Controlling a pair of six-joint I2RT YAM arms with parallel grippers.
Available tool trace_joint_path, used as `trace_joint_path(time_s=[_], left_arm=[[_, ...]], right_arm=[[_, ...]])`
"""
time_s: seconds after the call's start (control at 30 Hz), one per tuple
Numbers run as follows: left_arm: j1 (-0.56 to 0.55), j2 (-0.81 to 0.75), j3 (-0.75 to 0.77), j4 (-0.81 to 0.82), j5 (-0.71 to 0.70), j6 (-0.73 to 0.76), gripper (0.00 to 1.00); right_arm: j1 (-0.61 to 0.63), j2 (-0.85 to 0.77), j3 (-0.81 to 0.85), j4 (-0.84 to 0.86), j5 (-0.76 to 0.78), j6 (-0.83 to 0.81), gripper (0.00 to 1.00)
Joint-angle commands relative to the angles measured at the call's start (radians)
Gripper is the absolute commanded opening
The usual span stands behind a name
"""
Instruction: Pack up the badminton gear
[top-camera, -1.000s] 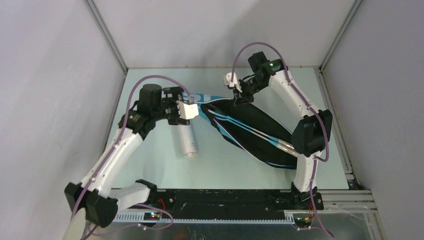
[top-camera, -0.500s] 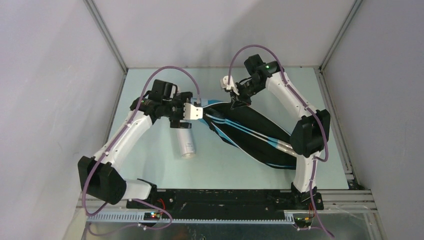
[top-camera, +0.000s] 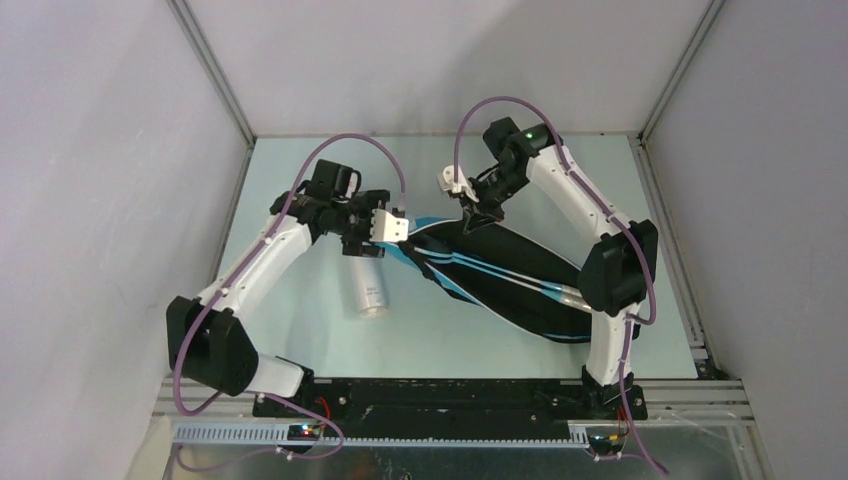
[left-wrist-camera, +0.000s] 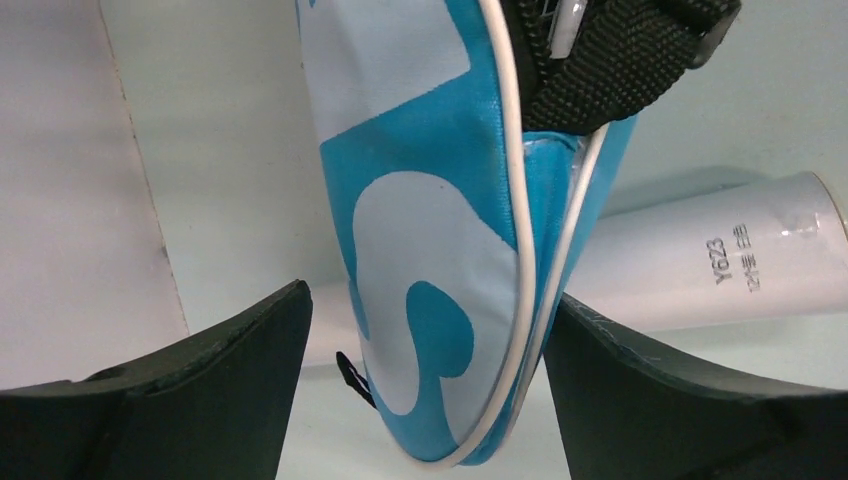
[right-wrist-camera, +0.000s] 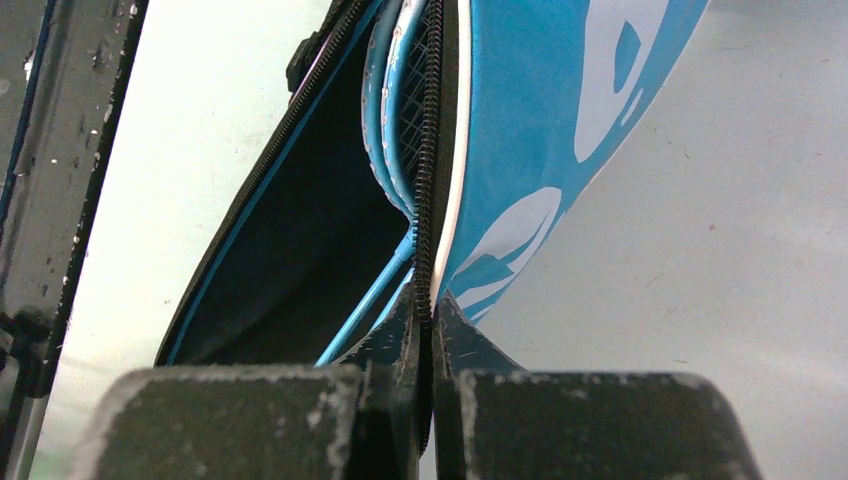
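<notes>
Pale green counter is carrying everything. The blue racket-shaped fabric bag with the black inner face is lying diagonally on it, narrow end near right, rounded head end far centre. Its mouth is gaping along the far edge.

Two thin blue-framed rackets are sitting inside that mouth, with pale handles showing at the near-right end.

The long white cardboard-looking tube is lying on the counter left of the bag. The bag's head end is overlapping it in the left wrist view; I can't tell if they're touching.

Left fingers are standing well apart, straddling the head end and not clamping. Right fingers are pressing together on the black zipper edge, holding the mouth up.

Handling, my read:
- **Bag:** it's looking soft, light and slick-coated, so it's going to sag and slide. I'd be taking it by the white-piped rim or the black webbing strap, not the flat panel.
- **Tube:** stiff, light and smooth, so likely to roll. Best gripped across the middle.
- **Rackets:** light, with fragile strings, so handles only.

Writing:
- **Bag:** a big white "S" is showing on the blue, with the rest cut off.
- **Tube:** the print is reading roughly "Y623". The small line under it is too small to tell.
</notes>
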Motion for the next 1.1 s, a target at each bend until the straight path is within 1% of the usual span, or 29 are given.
trace_joint_path(time_s=[0.0, 0.03, 0.07, 0.1, 0.13, 0.17, 0.2, 0.23, 0.27, 0.33, 0.37, 0.4, 0.43, 0.47, 0.5, 0.53, 0.57, 0.6, 0.63, 0.67, 0.7, 0.73, 0.77, 0.8, 0.83, 0.87, 0.97, 1.0, 1.07], left_arm=[[0.006, 0.007, 0.031, -0.017, 0.028, 0.036, 0.82], [0.006, 0.010, 0.031, -0.021, 0.030, 0.037, 0.73], [0.005, 0.011, 0.031, -0.028, 0.030, 0.036, 0.69], [0.005, 0.012, 0.030, -0.031, 0.031, 0.035, 0.59], [0.005, 0.012, 0.028, -0.032, 0.030, 0.029, 0.54], [0.005, 0.011, 0.026, -0.031, 0.030, 0.025, 0.45], [0.006, 0.011, 0.022, -0.030, 0.031, 0.017, 0.41], [0.005, 0.010, 0.020, -0.029, 0.031, 0.004, 0.33], [0.005, 0.008, 0.017, -0.029, 0.033, -0.002, 0.29], [0.005, 0.000, 0.013, -0.026, 0.036, -0.017, 0.14], [0.004, -0.008, 0.011, -0.022, 0.037, -0.032, 0.04], [0.005, -0.014, 0.000, -0.003, 0.030, -0.043, 0.02], [0.004, -0.027, -0.003, 0.008, 0.024, -0.069, 0.00], [0.005, -0.033, -0.013, 0.037, 0.011, -0.085, 0.00], [0.005, -0.048, -0.027, 0.087, 0.003, -0.131, 0.00], [0.005, -0.056, -0.038, 0.119, -0.023, -0.164, 0.00], [0.005, -0.074, -0.059, 0.196, -0.038, -0.237, 0.00], [0.005, -0.082, -0.071, 0.235, -0.076, -0.271, 0.00], [0.005, -0.098, -0.094, 0.290, -0.092, -0.323, 0.00], [0.005, -0.113, -0.104, 0.312, -0.111, -0.340, 0.00], [0.004, -0.122, -0.127, 0.355, -0.118, -0.374, 0.00], [0.004, -0.139, -0.138, 0.375, -0.124, -0.391, 0.00], [0.003, -0.148, -0.159, 0.407, -0.121, -0.420, 0.00], [0.002, -0.166, -0.168, 0.420, -0.113, -0.433, 0.00], [0.002, -0.175, -0.184, 0.433, -0.104, -0.450, 0.00], [0.002, -0.190, -0.190, 0.435, -0.085, -0.457, 0.00], [-0.001, -0.213, -0.209, 0.418, -0.039, -0.452, 0.00], [-0.002, -0.221, -0.210, 0.410, -0.032, -0.438, 0.00], [-0.005, -0.227, -0.211, 0.381, -0.013, -0.419, 0.00]], right_arm=[[-0.001, -0.018, 0.060, 0.008, -0.071, -0.010, 0.00], [-0.003, -0.018, 0.061, 0.013, -0.068, -0.005, 0.00], [-0.004, -0.018, 0.062, 0.030, -0.066, 0.013, 0.00], [-0.005, -0.018, 0.062, 0.044, -0.060, 0.030, 0.00], [-0.007, -0.019, 0.061, 0.074, -0.060, 0.072, 0.00], [-0.013, -0.020, 0.059, 0.092, -0.062, 0.095, 0.00], [-0.016, -0.025, 0.056, 0.135, -0.066, 0.155, 0.01], [-0.022, -0.032, 0.039, 0.166, -0.075, 0.189, 0.02], [-0.024, -0.038, 0.028, 0.227, -0.079, 0.252, 0.03], [-0.024, -0.063, -0.016, 0.307, -0.082, 0.304, 0.09], [-0.022, -0.083, -0.050, 0.371, -0.072, 0.345, 0.12], [-0.019, -0.094, -0.064, 0.402, -0.046, 0.366, 0.19], [-0.015, -0.115, -0.093, 0.459, -0.029, 0.405, 0.24], [-0.012, -0.126, -0.106, 0.485, 0.007, 0.426, 0.32], [-0.007, -0.150, -0.132, 0.543, 0.028, 0.472, 0.37], [-0.006, -0.162, -0.147, 0.572, 0.071, 0.500, 0.45], [-0.004, -0.188, -0.179, 0.642, 0.094, 0.555, 0.49], [-0.003, -0.204, -0.199, 0.685, 0.145, 0.585, 0.54], [-0.001, -0.238, -0.247, 0.768, 0.168, 0.639, 0.57], [0.001, -0.256, -0.306, 0.817, 0.209, 0.667, 0.62], [0.003, -0.295, -0.336, 0.910, 0.233, 0.725, 0.64], [0.008, -0.314, -0.402, 0.950, 0.268, 0.746, 0.68], [0.012, -0.357, -0.437, 1.034, 0.285, 0.800, 0.72], [0.018, -0.380, -0.515, 1.073, 0.321, 0.832, 0.86], [0.024, -0.422, -0.551, 1.145, 0.339, 0.878, 0.91], [0.042, -0.459, -0.623, 1.170, 0.371, 0.893, 0.97], [0.082, -0.500, -0.745, 1.288, 0.460, 0.929, 0.99], [0.100, -0.500, -0.781, 1.302, 0.515, 0.924, 0.99], [0.114, -0.477, -0.796, 1.321, 0.581, 0.912, 0.99]])
